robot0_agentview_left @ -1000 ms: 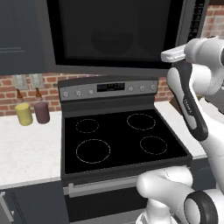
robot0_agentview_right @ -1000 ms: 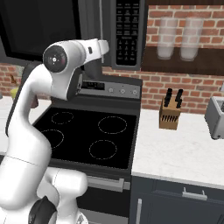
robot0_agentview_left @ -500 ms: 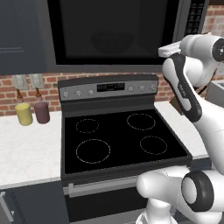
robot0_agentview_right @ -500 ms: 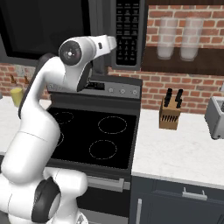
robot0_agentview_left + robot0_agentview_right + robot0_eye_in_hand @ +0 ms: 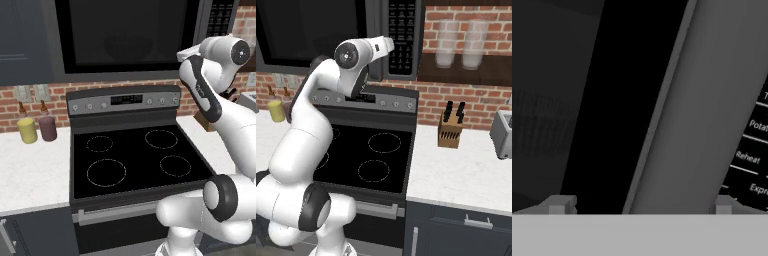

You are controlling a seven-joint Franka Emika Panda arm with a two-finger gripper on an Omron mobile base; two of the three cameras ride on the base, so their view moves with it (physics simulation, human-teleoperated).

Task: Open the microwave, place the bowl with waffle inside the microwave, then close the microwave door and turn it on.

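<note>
Up close, my gripper (image 5: 640,205) spread wide, fingertips (image 5: 559,205) straddling the microwave door (image 5: 577,100) right edge beside the keypad strip (image 5: 752,155).

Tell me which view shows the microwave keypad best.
Right base view: the keypad faces the camera, its button rows visible. Left base view catches its strip at the top edge. Hand view shows a few labels up close.
</note>
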